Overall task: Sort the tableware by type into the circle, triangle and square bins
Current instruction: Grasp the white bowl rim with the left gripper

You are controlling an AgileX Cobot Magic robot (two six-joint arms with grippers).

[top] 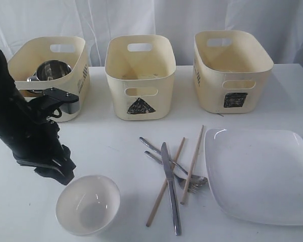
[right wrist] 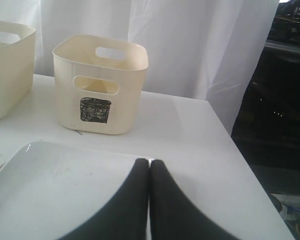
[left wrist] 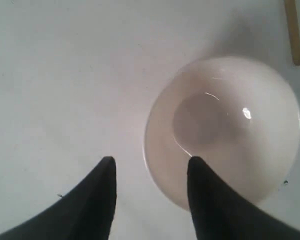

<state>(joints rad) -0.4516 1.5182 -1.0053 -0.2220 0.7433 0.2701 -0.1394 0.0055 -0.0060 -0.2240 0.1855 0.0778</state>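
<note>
The white bowl (top: pixel 88 204) (left wrist: pixel 225 130) stands upright at the front left. My left gripper (top: pixel 60 174) (left wrist: pixel 151 160) hovers open at its left rim, one finger over the bowl's inside and the other over bare table. A knife (top: pixel 170 191), a fork (top: pixel 187 179), a spoon (top: pixel 156 149) and two chopsticks (top: pixel 193 164) lie crossed in the middle. The large white plate (top: pixel 262 171) (right wrist: pixel 50 190) lies at the right. My right gripper (right wrist: pixel 150 161) is shut and empty above the plate's corner; the exterior view does not show it.
Three cream bins stand in a row at the back. The left bin (top: pixel 20 63) holds a steel mug (top: pixel 53 70), and my arm hides its front mark. The triangle bin (top: pixel 140 75) and the square bin (top: pixel 232 70) (right wrist: pixel 102 85) follow to the right. The table edge (right wrist: pixel 250 170) drops off past the plate.
</note>
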